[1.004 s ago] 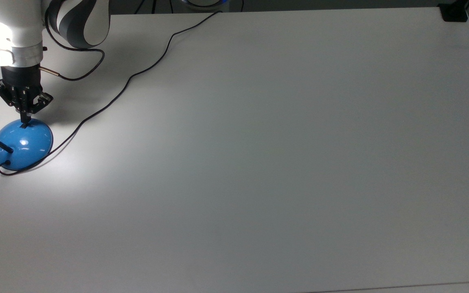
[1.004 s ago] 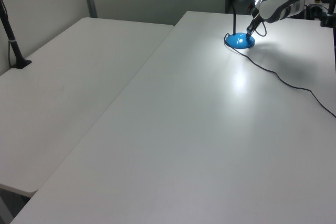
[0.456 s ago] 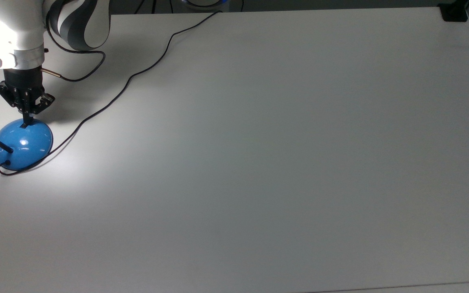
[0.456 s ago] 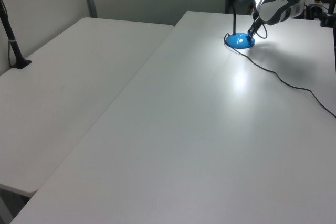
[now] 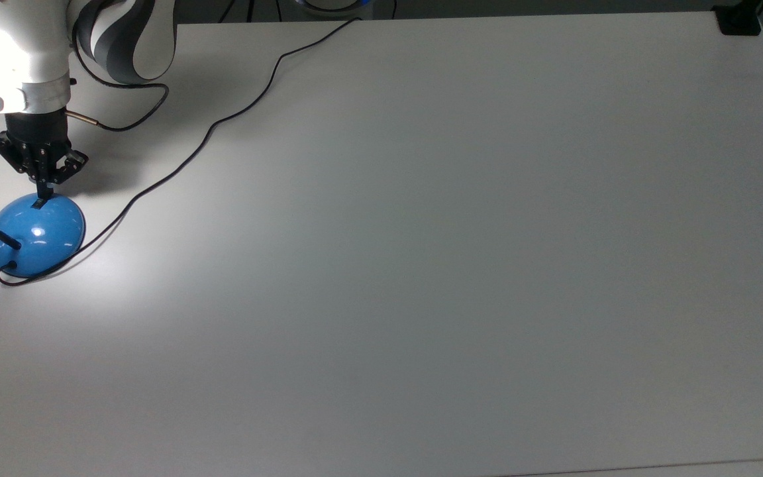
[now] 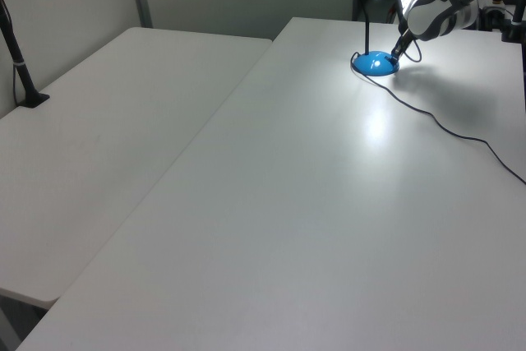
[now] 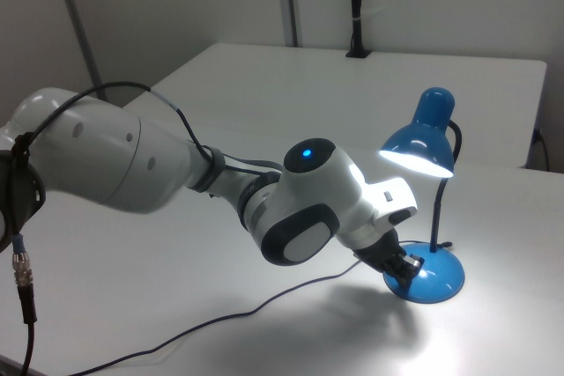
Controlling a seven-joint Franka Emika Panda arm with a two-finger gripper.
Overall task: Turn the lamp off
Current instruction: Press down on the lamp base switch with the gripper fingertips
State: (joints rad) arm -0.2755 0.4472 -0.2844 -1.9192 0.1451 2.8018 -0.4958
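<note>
The glossy blue desk lamp [image 7: 430, 209] stands near the top view's left edge of the white table [image 5: 421, 265], its rounded shade [image 7: 421, 136] glowing and a bright patch spilling onto the tabletop beside the dome-shaped base [image 5: 36, 234], so it's on and the job isn't done. The small black rocker switch [image 5: 38, 204] sits on the upper slope of that dome, and my black two-finger gripper [image 5: 43, 191] points down at it at a slant, fingers drawn together into one narrow tip that looks to be touching or just above the switch; nothing is held. To do this well, I reckon I should press on the raised end of the rocker, straight down and gently, since the dome is slick and a skewed push could slide off or shove the base. The thin black cord [image 5: 222, 119] trails across the table from the base, well clear of my tip.
</note>
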